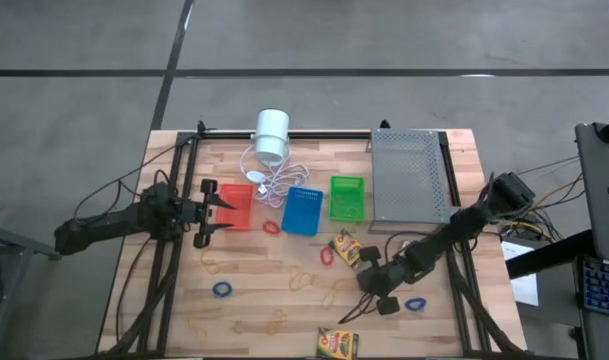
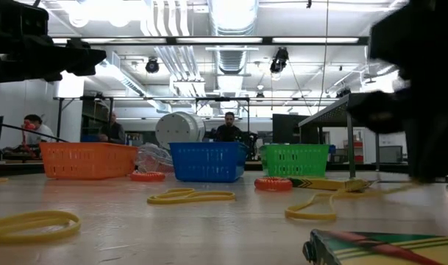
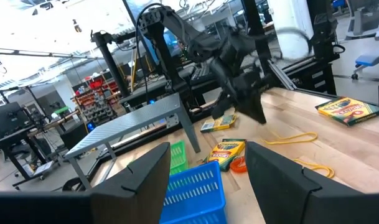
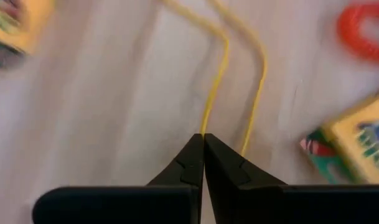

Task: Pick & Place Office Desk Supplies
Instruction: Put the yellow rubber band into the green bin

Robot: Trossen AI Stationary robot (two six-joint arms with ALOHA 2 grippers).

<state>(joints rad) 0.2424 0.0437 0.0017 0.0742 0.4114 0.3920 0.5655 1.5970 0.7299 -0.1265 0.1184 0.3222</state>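
Note:
Red (image 1: 236, 205), blue (image 1: 303, 210) and green (image 1: 346, 197) baskets stand in a row mid-table. One crayon box (image 1: 345, 248) lies right of centre and another (image 1: 337, 344) at the near edge. Red (image 1: 326, 256), blue (image 1: 221, 289) and tan rubber bands are scattered on the wood. My right gripper (image 4: 203, 138) is down at the table's right, near the first crayon box, shut on a yellow-tan rubber band (image 4: 221, 68). My left gripper (image 1: 209, 210) hovers open and level just left of the red basket. My right gripper pinches one strand of the yellow-tan band's loop (image 4: 205, 124) between its two fingertips, coming slanting down from the right. The other strand (image 4: 248, 134) runs free beside one finger. In the low view the band's far part (image 2: 319, 207) lies on the table.
A white cylinder (image 1: 272, 135) with a coiled white cord sits at the far edge. A grey perforated tray (image 1: 409, 175) stands raised on legs at the far right. A blue band (image 1: 415, 303) lies beside my right arm. People show in the room beyond the table.

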